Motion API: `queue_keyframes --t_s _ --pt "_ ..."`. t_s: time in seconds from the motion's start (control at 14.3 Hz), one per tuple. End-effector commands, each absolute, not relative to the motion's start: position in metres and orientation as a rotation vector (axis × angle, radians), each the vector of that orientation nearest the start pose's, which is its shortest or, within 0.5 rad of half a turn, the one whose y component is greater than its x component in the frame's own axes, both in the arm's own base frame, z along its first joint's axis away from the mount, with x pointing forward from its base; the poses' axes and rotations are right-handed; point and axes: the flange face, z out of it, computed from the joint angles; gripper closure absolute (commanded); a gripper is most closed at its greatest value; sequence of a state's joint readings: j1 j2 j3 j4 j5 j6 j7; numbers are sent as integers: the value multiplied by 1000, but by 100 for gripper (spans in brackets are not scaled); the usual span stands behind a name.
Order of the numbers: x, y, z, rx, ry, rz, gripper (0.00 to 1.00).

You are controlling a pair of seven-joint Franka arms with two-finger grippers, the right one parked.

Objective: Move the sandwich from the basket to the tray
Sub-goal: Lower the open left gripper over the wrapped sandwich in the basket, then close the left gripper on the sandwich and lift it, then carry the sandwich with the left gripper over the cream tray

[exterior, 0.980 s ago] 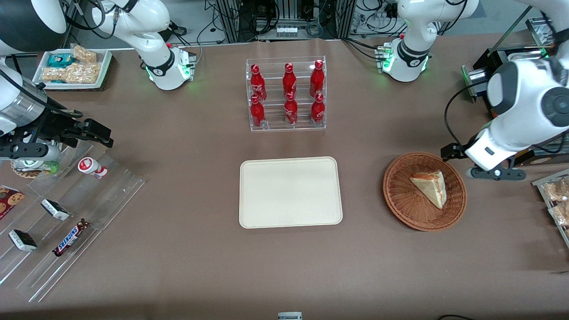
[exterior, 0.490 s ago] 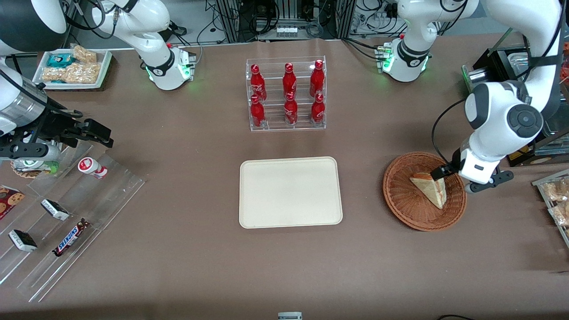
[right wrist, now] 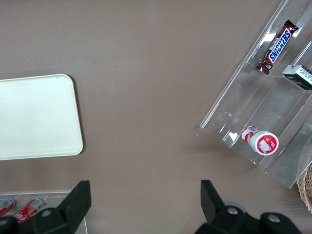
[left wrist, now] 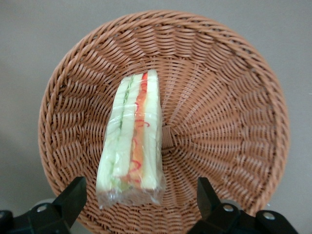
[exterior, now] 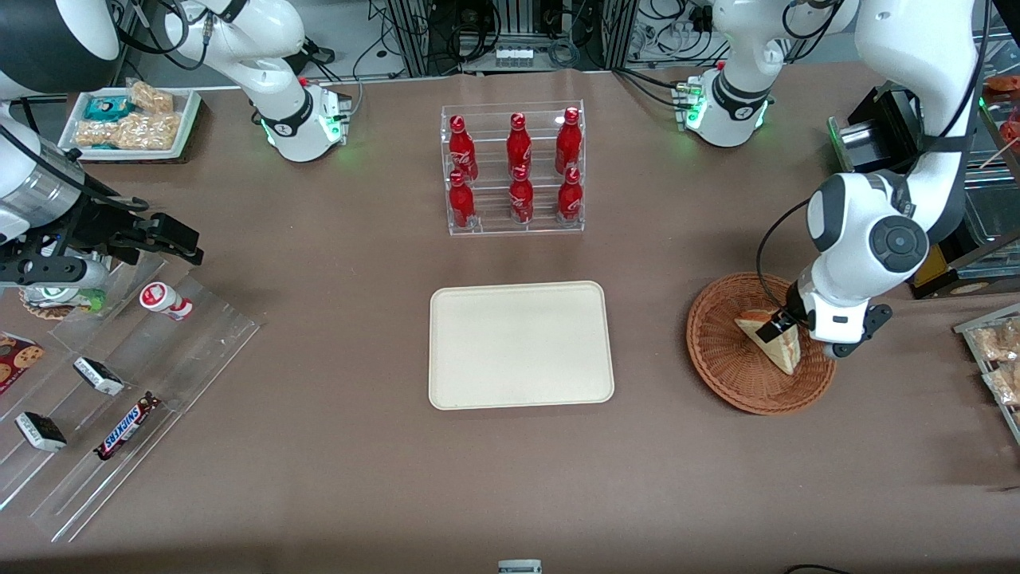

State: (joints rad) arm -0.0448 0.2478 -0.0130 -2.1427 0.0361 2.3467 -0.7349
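The sandwich [exterior: 771, 341], a pale wedge in clear wrap with red and green filling, lies in the round brown wicker basket [exterior: 729, 375] toward the working arm's end of the table. It also shows in the left wrist view [left wrist: 132, 141], lying in the basket [left wrist: 219, 112]. My left gripper [exterior: 785, 327] hangs over the sandwich; in the wrist view the gripper [left wrist: 139, 197] is open, one finger on each side of the sandwich's wide end, not touching it. The cream-white tray [exterior: 522, 344] lies at the table's middle; it also shows in the right wrist view [right wrist: 36, 117].
A clear rack of red bottles [exterior: 514, 167] stands farther from the front camera than the tray. Clear stepped racks with snacks [exterior: 119, 383] stand toward the parked arm's end. A small white tray of snacks [exterior: 131, 119] sits nearby. Bagged snacks [exterior: 996, 351] lie beside the basket.
My left arm has swung from beside the basket to above the sandwich and come down closer to it. The sandwich, basket and tray have not moved.
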Motion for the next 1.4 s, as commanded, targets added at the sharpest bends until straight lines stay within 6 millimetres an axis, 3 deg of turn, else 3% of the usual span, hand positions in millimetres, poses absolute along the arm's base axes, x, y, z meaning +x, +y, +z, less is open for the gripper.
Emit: queue_keyframes --t_s 0.0,0.07,0.14,0.21,0.28,0.35,0.56,0.7,0.98,1.33 --pt "562 -31 273 -2930 -1005 51 0" --pt "562 -30 270 -2928 -1006 58 2" --pt "561 -30 266 -2921 -1016 68 20" --pt "561 -30 266 -2919 -1018 73 60" --pt "561 -31 266 -2920 -1014 73 88" --pt "562 -31 267 -2923 -1010 68 93" --pt "565 -36 281 -2921 -963 54 96" --pt "575 -58 304 -2933 -918 53 96" --pt "588 -134 343 -2998 -760 19 94" --pt "579 -281 351 -3140 -408 -140 91"
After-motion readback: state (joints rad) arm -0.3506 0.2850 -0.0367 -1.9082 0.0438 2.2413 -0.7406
